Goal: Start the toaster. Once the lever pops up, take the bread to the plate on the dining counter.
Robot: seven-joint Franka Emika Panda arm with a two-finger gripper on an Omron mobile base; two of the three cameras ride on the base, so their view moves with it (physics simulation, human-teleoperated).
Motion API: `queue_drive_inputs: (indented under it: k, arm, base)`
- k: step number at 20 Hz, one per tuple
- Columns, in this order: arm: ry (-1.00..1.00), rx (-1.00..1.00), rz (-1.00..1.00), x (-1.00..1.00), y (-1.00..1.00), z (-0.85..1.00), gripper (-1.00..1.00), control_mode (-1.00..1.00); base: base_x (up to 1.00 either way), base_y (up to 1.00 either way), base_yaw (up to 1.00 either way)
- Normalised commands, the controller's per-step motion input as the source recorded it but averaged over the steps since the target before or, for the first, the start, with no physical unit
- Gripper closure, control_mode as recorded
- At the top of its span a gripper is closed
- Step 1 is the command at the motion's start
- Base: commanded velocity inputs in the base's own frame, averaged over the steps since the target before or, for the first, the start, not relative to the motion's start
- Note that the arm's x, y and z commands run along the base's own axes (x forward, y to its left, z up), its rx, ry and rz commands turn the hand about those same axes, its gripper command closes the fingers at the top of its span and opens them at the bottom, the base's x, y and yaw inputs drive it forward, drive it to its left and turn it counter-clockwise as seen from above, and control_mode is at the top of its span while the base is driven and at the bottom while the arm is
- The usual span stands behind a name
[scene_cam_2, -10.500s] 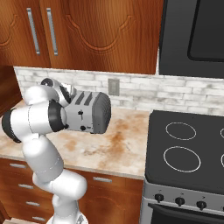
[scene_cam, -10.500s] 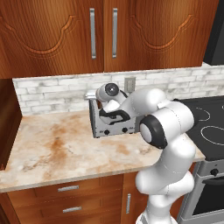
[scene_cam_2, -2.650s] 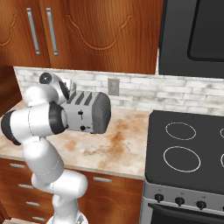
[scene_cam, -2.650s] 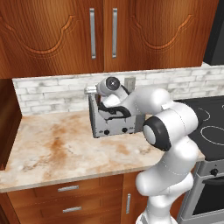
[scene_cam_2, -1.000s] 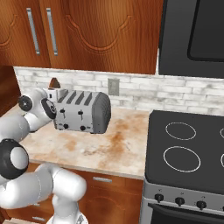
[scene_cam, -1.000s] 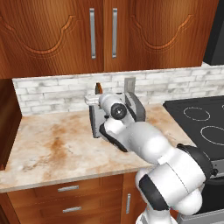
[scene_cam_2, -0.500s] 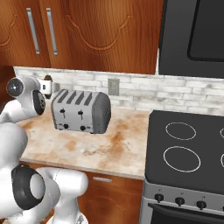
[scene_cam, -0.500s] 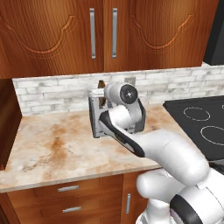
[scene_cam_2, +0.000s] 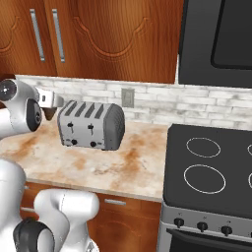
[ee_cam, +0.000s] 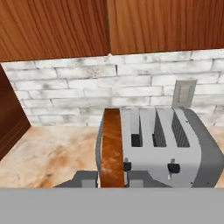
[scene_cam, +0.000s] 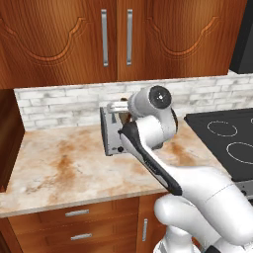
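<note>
Thin tan-brown bread slice with darker crust (ee_cam: 112, 148) is edge-on to my hand camera, pinched in my two-finger gripper (scene_cam_2: 49, 108); jaws pressed onto its lower edge, I judge, since the fingertips show on each side of it at the bottom of the hand view. Slice hangs just ahead of and above the boxy silver-grey four-slot toaster (ee_cam: 162, 146), over its left end, clear of the slots. Makes sense: lifted straight out to avoid snagging. Toaster sits on the beige marbled stone worktop (scene_cam: 64, 168), white brick backsplash (ee_cam: 65, 92) behind it, black cooktop (scene_cam_2: 211, 172) off to the right. From the left base camera my arm covers most of the toaster; bread barely a brown sliver there. Plate and dining counter unlocated, so carry is next.
</note>
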Motion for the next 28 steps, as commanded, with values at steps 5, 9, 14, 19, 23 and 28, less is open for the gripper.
queue_drive_inputs:
  k: [5, 9, 14, 19, 23, 28]
  arm:
    - [0.06, 0.0, 0.0, -0.59, -0.53, 0.14, 1.0, -1.0]
    - [0.05, 0.0, 0.0, -0.63, -0.42, 0.09, 1.0, -1.0]
    - [0.08, 0.0, 0.0, -0.61, -0.38, 0.18, 1.0, -1.0]
    - [0.11, 0.0, 0.0, -0.5, -0.27, 0.19, 1.0, -1.0]
    - [0.12, -0.03, -0.01, -0.36, -0.04, 0.15, 1.0, -1.0]
    - [0.06, -0.07, -0.06, -0.52, -0.08, 0.05, 1.0, -1.0]
  base:
    - [0.0, 0.0, 0.0]
    - [0.0, 0.0, 0.0]
    - [0.0, 0.0, 0.0]
    - [0.0, 0.0, 0.0]
    - [0.0, 0.0, 0.0]
    - [0.0, 0.0, 0.0]
